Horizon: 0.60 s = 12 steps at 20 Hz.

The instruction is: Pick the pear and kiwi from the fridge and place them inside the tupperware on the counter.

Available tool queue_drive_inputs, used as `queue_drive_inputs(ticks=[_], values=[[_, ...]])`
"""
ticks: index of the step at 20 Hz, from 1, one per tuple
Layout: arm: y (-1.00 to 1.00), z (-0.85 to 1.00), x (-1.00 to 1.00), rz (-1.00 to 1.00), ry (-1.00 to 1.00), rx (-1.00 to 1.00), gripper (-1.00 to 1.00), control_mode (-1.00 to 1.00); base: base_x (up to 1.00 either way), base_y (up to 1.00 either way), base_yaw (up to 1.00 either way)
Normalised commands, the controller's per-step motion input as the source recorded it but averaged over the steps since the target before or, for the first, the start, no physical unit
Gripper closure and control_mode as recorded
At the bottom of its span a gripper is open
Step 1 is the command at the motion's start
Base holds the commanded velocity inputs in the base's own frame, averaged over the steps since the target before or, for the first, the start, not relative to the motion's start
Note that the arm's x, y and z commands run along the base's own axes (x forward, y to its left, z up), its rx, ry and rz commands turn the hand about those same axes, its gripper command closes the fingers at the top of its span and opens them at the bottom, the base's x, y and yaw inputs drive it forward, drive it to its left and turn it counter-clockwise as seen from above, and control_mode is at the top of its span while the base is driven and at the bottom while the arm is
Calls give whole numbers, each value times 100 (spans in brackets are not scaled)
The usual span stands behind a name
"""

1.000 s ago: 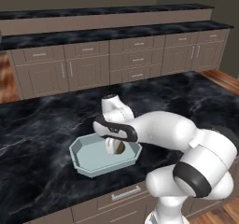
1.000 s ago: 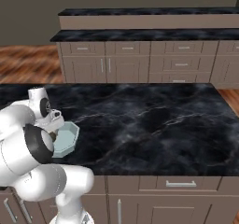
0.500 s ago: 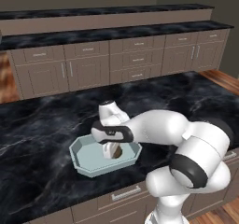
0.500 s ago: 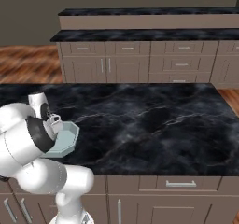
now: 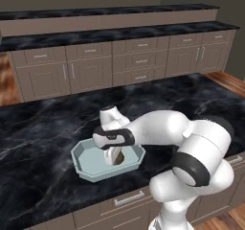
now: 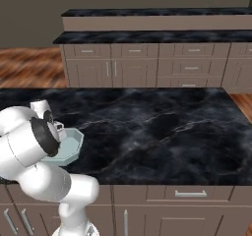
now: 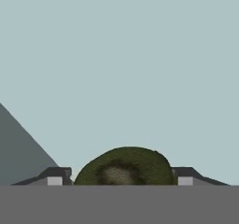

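Kiwi (image 7: 125,166): inside tupperware (image 5: 86,163) on tabletop (image 5: 43,128), between tips of tool (image 5: 116,155), jaws just beside it, grip uncertain. Step: release. Next: lift clear

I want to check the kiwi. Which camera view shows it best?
The hand view: the kiwi sits large between the finger tips. In the left base view it is a small brown patch inside the tupperware, under the gripper.
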Motion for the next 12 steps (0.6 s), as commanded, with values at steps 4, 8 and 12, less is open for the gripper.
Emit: queue_drive_inputs(ticks=[4,8,12], values=[[0,7,-4,0,-3,0,-100,-100,0,0,0],[0,31,-19,0,-4,0,-100,-100,0,0,0],[-1,58,-37,0,-13,0,-100,-100,0,0,0]])
